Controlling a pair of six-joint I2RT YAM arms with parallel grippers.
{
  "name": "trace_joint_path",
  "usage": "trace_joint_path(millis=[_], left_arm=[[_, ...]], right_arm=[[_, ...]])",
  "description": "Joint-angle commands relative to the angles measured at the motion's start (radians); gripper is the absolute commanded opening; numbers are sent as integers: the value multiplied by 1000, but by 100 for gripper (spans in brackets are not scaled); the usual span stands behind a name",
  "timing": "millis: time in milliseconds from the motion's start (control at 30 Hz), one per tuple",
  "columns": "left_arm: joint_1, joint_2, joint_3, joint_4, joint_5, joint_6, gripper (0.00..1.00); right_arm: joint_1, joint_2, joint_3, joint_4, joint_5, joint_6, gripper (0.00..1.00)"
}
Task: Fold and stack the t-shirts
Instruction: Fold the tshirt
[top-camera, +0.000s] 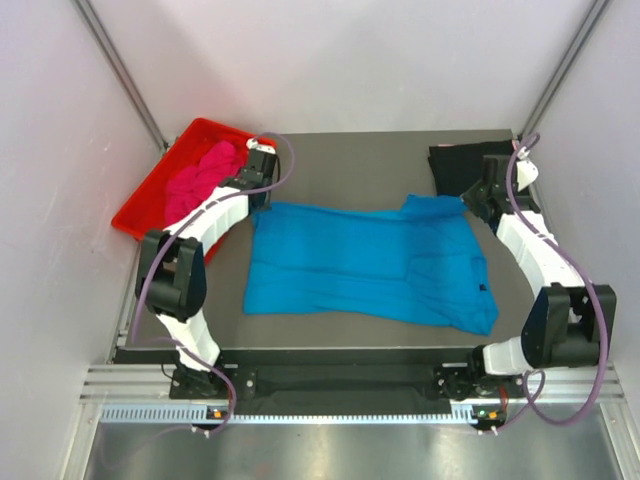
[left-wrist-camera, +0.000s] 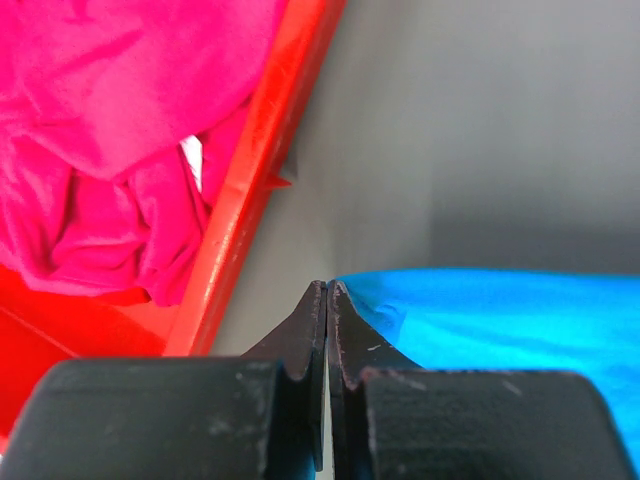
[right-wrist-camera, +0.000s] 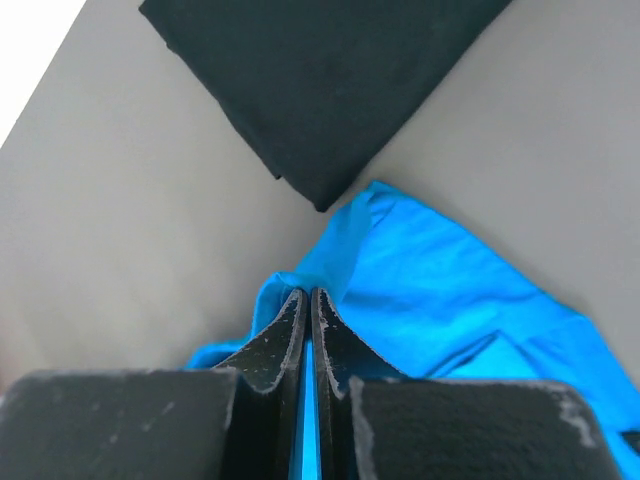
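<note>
We are seeing the turquoise t-shirt (top-camera: 370, 262) lying spread flat; the left gripper (left-wrist-camera: 326, 290) is sitting closed tight at its far-left corner, the right gripper (right-wrist-camera: 305, 296) likewise at its far-right corner; we cannot tell whether either is pinching cloth; the black t-shirt (top-camera: 455, 165) is lying folded just beyond it; the magenta t-shirt (top-camera: 200, 175) is lying crumpled in the red tray (top-camera: 145, 210) to its left.

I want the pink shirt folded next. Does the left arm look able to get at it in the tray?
Probably yes. The left pincer sits shut just beside the red tray, and the pink shirt lies uncovered in it; the pincer must open first.
</note>
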Motion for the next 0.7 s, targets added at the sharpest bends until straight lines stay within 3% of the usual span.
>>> trace_joint_path(millis=[0, 667], left_arm=[[5, -67, -17, 63, -25, 24, 0], [-1, -244, -238, 83, 38, 146, 0]], right_arm=[[-20, -89, -19, -10, 13, -58, 0], [-63, -419, -273, -135, -53, -174, 0]])
